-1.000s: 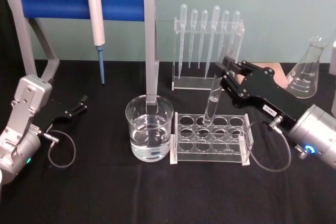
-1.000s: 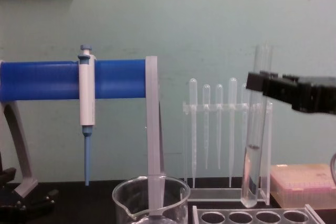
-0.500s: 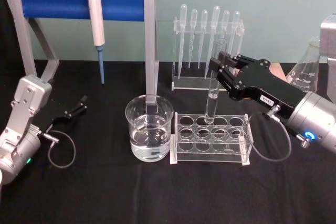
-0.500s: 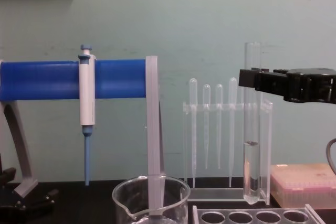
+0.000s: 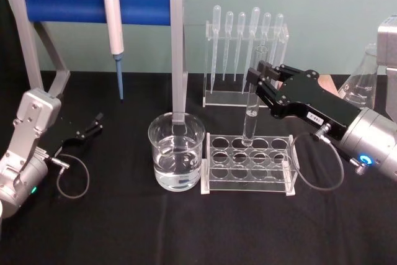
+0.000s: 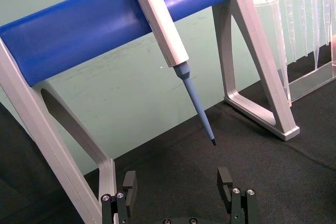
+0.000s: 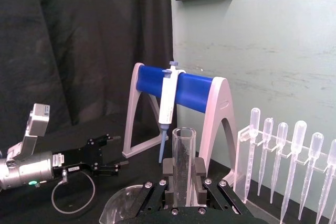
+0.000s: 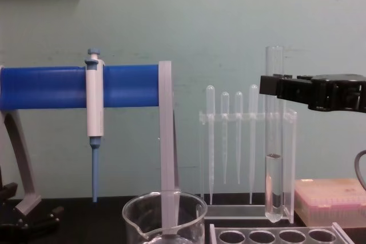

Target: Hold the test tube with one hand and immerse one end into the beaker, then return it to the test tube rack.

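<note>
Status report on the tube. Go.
Right end effector shut on test tube, upright, bottom just above rack, not seated. Left end effector open, parked left of beaker. Path down looks clear.

A white, blue-tipped pipettor point(image 5: 113, 17) hangs upright from the blue crossbar point(image 5: 62, 1) of a grey stand. Plastic pipettes point(image 5: 241, 38) hang bulb-up in a clear holder point(image 5: 224, 98). A glass Erlenmeyer flask point(image 5: 356, 90) stands well to their right.

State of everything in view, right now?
test tube: upright, part-filled, held just above rack.
right gripper: shut on test tube.
left gripper: open, parked on the left.
beaker: upright, part-filled with clear liquid.
rack: empty.
pipettor: hanging on stand.
</note>
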`<state>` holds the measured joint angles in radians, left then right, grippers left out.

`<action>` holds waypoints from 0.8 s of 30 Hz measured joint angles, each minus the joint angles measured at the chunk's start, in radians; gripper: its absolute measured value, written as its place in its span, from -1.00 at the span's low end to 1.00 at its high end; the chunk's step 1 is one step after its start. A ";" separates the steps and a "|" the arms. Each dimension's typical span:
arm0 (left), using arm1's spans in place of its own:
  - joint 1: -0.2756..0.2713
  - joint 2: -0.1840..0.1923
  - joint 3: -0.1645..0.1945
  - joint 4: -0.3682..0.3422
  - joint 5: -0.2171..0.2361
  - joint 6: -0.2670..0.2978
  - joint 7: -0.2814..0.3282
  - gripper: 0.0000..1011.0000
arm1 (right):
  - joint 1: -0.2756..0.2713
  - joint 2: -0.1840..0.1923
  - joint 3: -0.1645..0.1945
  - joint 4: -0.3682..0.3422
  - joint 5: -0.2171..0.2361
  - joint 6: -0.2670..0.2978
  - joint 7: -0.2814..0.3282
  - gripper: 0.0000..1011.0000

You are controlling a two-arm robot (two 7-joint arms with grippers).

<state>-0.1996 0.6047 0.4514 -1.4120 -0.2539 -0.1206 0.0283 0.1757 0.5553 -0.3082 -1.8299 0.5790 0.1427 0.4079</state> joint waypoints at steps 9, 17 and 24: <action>0.000 0.000 0.000 0.000 0.000 0.000 0.000 0.98 | -0.001 -0.001 0.001 0.000 -0.001 -0.002 0.000 -0.56; 0.000 0.000 0.000 0.000 0.000 0.000 0.000 0.98 | -0.002 -0.001 0.001 0.000 -0.002 -0.002 0.001 -0.56; 0.000 0.000 0.000 0.000 0.000 0.000 0.000 0.98 | -0.002 -0.001 0.002 0.000 -0.002 -0.003 0.001 -0.56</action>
<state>-0.1995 0.6046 0.4514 -1.4120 -0.2539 -0.1206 0.0283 0.1734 0.5540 -0.3067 -1.8298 0.5767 0.1395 0.4087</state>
